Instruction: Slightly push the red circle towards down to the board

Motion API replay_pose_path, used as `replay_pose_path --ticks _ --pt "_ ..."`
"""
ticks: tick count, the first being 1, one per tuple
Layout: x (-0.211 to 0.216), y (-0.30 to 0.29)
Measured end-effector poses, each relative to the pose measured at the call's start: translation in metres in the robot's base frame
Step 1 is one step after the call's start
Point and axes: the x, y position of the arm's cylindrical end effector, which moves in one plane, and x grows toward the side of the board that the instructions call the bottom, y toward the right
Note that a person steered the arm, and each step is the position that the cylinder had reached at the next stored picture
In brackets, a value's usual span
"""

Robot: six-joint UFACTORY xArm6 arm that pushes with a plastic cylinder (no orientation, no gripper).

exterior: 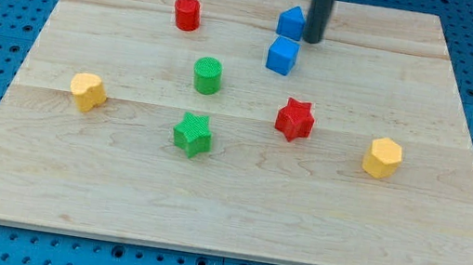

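The red circle [187, 13] stands near the view's top, left of centre, on the wooden board [227, 197]. My tip [312, 41] is at the view's top, right of centre, touching or just beside the right side of a blue block [291, 22]. The tip is well to the right of the red circle, with that blue block between them.
A blue cube [282, 55] sits just below the tip. A green circle [207, 76], a green star [192, 134] and a red star [295, 119] lie mid-board. A yellow block [87, 90] is at the left, a yellow hexagon [383, 158] at the right.
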Motion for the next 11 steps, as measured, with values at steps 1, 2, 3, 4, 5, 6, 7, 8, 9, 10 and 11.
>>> replay_pose_path --ticks 1,2,3,4,5,6,7,8,9,10,11 --pt "-0.007 -0.080" --pt "-0.028 -0.111" --pt "-0.051 -0.184" --pt "-0.024 -0.248" --pt "-0.020 -0.254" --pt "-0.029 -0.257" --pt "-0.029 -0.257" --pt "-0.023 -0.223" --pt "-0.017 -0.201" --pt "-0.035 -0.180" --pt "-0.030 -0.150"
